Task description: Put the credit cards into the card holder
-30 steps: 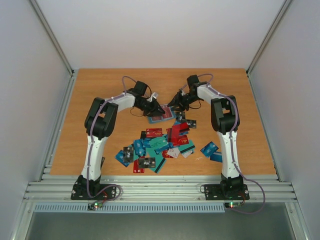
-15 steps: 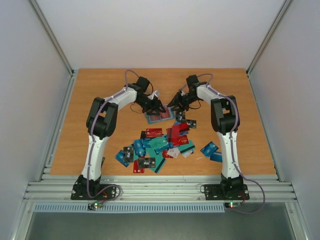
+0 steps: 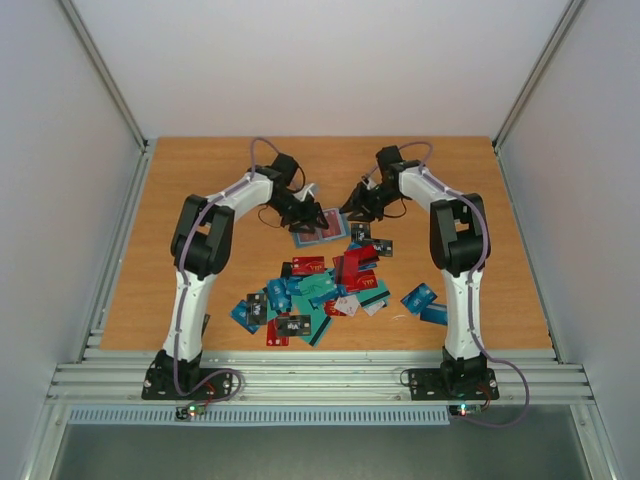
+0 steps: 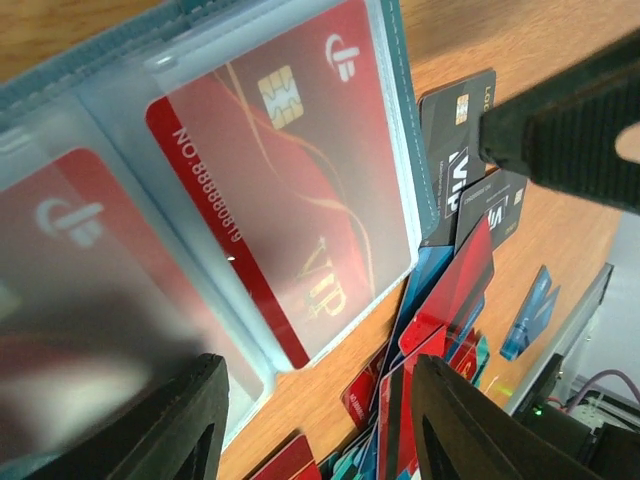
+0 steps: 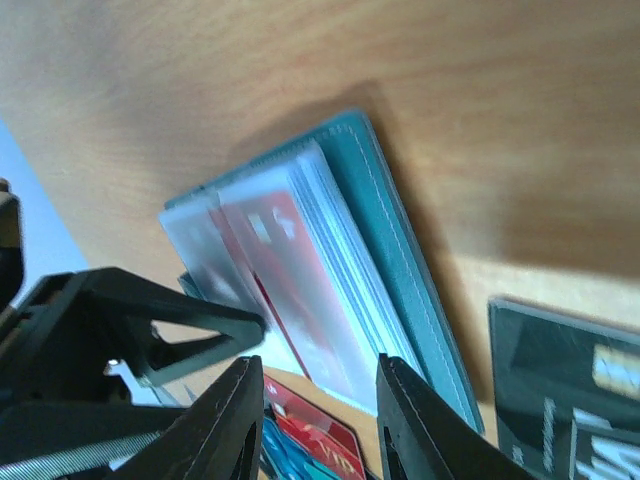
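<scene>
The card holder (image 3: 322,232) lies open on the table's far middle, a teal-blue wallet (image 4: 415,150) with clear sleeves. A red credit card (image 4: 290,190) sits inside one sleeve, and another red one shows in the sleeve beside it. My left gripper (image 3: 308,217) hovers over the holder's middle, near its front edge, open (image 4: 320,425), with the sleeves' near edge, table and loose cards between its fingers. My right gripper (image 3: 350,213) is at the holder's right edge, its jaws part open above the corner of the sleeve stack (image 5: 320,420) next to the teal cover (image 5: 400,240). Several loose credit cards (image 3: 320,290) lie in a heap nearer the arms.
Two black cards (image 3: 372,240) lie just right of the holder, and one of them (image 5: 570,390) is close to my right fingers. A few teal-blue cards (image 3: 425,302) lie apart at the heap's right. Grey walls and metal rails (image 3: 320,378) enclose the table.
My left gripper's jaws have widened and it has shifted slightly back from the holder. More red now shows in the open holder. The right gripper stays at the holder's edge.
</scene>
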Motion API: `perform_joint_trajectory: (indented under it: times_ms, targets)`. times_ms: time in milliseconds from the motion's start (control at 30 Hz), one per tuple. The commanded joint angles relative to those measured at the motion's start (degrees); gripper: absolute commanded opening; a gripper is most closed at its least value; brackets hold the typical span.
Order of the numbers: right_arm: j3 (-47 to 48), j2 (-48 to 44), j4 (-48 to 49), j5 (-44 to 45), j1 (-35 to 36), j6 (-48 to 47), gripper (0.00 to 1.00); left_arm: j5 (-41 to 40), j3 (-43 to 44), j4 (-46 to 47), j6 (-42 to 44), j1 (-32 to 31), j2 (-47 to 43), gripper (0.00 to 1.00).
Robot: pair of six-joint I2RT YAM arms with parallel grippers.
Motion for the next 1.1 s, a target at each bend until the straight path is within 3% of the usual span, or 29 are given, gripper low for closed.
perform_joint_trajectory:
  times_ms: [0,167,567,767,1067]
  targets:
    - [-4.1,-5.7,-0.5,3.1,0.3,-1.5,0.33,-4.4,-0.2,-3.4,3.7,0.3,-4.0,0.51]
    - [-8.6,-8.8,2.9,0.8,0.3,-2.8,0.34,-10.9,-3.5,-2.1,5.8,0.4,-8.1,0.43]
    - [-5.3,-3.4,5.0,-5.9,1.5,-2.8,0.36,-4.0,-5.5,5.7,2.4,-0.3,-5.5,0.18]
    - [-2.3,-0.3,2.2,-5.0,2.2,-3.7,0.36,-3.0,-4.4,7.6,0.6,-0.4,-2.7,0.09]
    - [0.5,0.7,-1.3,-3.8,2.1,-5.3,0.36,-3.0,-2.2,8.0,-0.1,-0.6,0.8,0.06]
